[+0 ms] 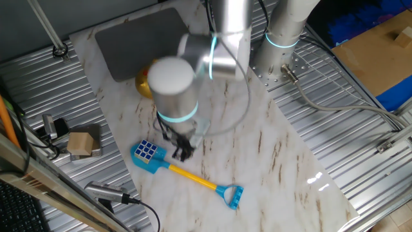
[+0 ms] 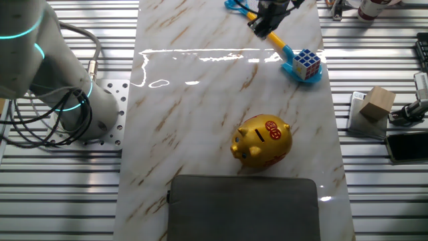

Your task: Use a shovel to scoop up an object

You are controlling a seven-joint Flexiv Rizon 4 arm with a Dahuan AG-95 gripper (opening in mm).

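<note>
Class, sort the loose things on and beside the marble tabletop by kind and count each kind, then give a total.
Toy shovel: 1
Puzzle cube, resting on the shovel's blade: 1
Golden pig bank: 1
Tan wooden block: 1
Dark grey pad: 1
Total: 5

Cube (image 1: 147,151) on blue shovel (image 1: 187,173) blade — flat on table

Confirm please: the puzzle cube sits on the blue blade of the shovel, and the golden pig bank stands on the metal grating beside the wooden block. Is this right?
Not quite. The puzzle cube does sit on the shovel blade, but the golden pig bank stands on the marble board, apart from the wooden block, as the other fixed view shows.
</note>
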